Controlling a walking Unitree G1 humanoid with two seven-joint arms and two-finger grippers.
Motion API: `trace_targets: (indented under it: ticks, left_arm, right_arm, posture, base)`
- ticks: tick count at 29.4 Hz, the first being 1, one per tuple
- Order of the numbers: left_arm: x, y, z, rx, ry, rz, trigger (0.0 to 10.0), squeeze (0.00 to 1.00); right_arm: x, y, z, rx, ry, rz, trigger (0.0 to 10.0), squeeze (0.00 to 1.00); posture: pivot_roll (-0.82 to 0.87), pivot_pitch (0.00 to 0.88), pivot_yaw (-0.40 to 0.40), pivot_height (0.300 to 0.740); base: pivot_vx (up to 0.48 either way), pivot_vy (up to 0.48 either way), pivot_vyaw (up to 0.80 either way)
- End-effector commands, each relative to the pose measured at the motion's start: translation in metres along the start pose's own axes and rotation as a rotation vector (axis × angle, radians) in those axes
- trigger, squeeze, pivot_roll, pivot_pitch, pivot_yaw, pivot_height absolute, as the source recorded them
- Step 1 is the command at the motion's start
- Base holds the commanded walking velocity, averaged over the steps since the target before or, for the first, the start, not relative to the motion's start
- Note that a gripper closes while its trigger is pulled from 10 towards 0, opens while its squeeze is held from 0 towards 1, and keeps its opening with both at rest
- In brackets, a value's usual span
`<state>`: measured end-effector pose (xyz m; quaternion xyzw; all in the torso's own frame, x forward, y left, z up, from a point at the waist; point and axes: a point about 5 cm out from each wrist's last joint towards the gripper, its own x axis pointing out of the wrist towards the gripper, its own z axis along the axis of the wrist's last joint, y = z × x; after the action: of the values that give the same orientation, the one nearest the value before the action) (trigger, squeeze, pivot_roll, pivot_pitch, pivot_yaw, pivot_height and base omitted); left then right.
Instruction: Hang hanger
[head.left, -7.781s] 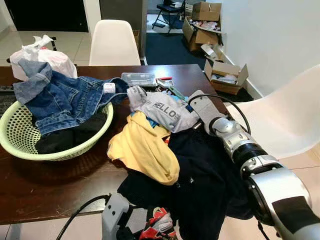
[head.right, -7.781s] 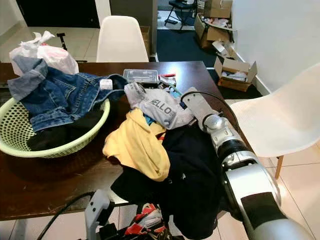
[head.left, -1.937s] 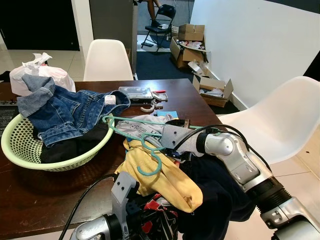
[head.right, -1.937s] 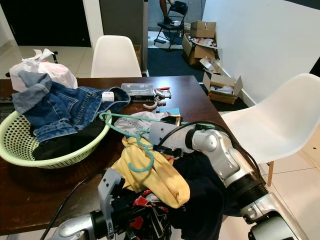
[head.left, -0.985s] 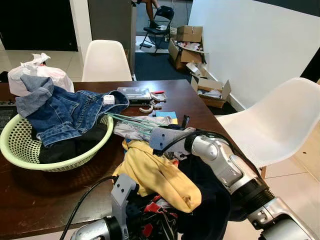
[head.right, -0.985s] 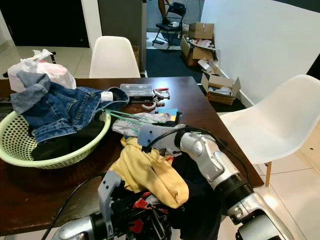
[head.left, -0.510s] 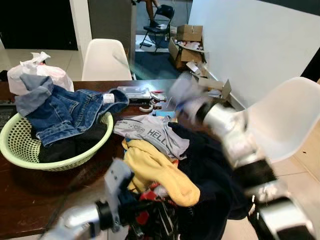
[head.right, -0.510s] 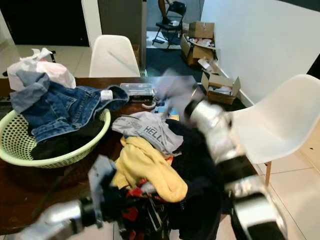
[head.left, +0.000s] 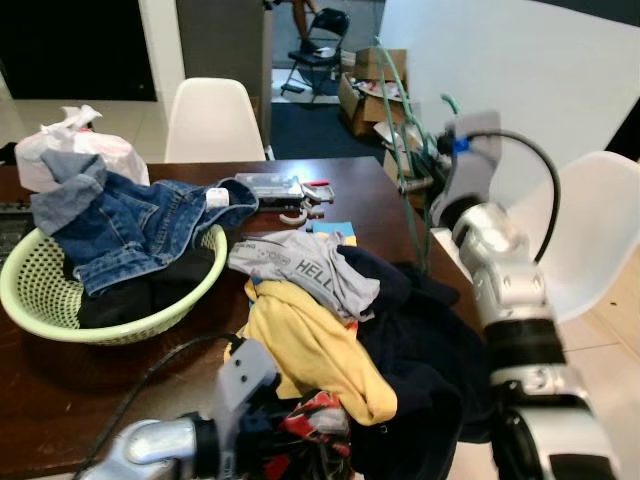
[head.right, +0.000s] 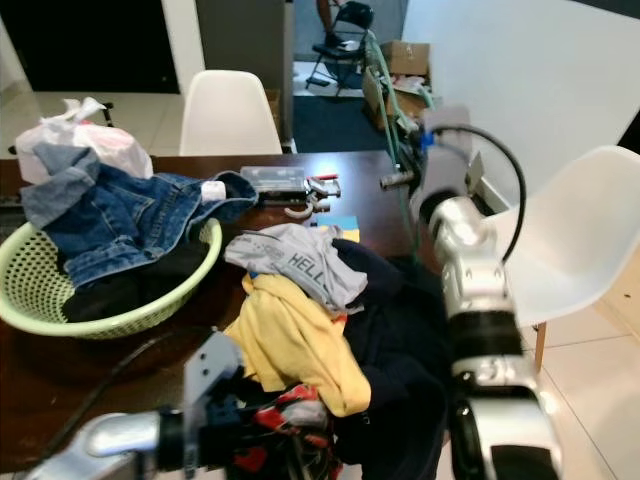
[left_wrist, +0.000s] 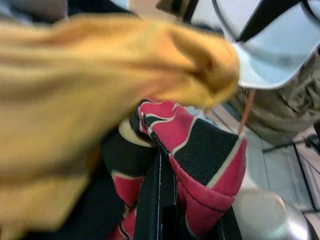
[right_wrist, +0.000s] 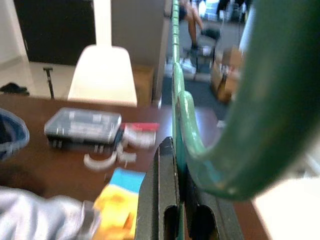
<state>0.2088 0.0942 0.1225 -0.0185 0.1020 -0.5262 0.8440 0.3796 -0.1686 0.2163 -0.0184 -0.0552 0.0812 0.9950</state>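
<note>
Left of frame: green laundry basket (head.left: 40, 310) with denim jacket (head.left: 130, 225). Bottom centre: left gripper (left_wrist: 162, 200) clamped on red-and-black garment (left_wrist: 200, 165) beneath yellow cloth (head.left: 310, 345). Upper right: right gripper (right_wrist: 175, 210) pinched on green hanger (head.left: 400, 140), raised above the table (head.left: 60, 385) edge.

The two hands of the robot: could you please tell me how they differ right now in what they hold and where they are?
The right hand is raised high over the far right side of the table, while the left hand sits low at the near edge. The right hand is shut on a green hanger; the left hand is shut on a red and black garment beneath a yellow garment. Both grip something.
</note>
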Motion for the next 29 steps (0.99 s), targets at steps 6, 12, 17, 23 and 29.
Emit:
trace_targets:
  ticks: [6, 12, 17, 23, 29]
  left_arm:
    - [0.022, 0.017, 0.005, -0.005, -0.069, 0.053, 10.0, 0.00]
    - [0.027, 0.024, 0.007, 0.005, -0.086, 0.067, 10.0, 0.00]
    - [0.034, 0.022, 0.008, 0.021, -0.082, 0.019, 10.0, 0.00]
    - [0.036, 0.016, 0.003, 0.023, -0.059, -0.031, 10.0, 0.00]
    - [0.043, 0.010, -0.015, 0.000, -0.015, -0.063, 10.0, 0.00]
  right_arm:
    - [-0.020, 0.003, -0.031, 0.007, 0.035, -0.040, 10.0, 0.00]
    - [-0.040, 0.005, -0.044, -0.014, 0.036, -0.033, 10.0, 0.00]
    - [-0.056, -0.009, -0.050, -0.030, 0.045, -0.090, 10.0, 0.00]
    - [-0.057, -0.018, -0.049, -0.047, 0.042, -0.119, 10.0, 0.00]
    - [-0.065, -0.030, -0.077, -0.069, 0.120, -0.187, 10.0, 0.00]
  posture:
    - [0.04, 0.000, -0.049, 0.740]
    - [0.01, 0.000, -0.029, 0.740]
    - [-0.01, 0.000, -0.011, 0.740]
    - [-0.02, 0.000, -0.002, 0.740]
    - [-0.01, 0.000, -0.007, 0.740]
  base:
    - [-0.284, 0.000, 0.00]
    - [-0.284, 0.000, 0.00]
    - [-0.380, 0.000, 0.00]
    - [-0.412, 0.000, 0.00]
    - [-0.413, 0.000, 0.00]
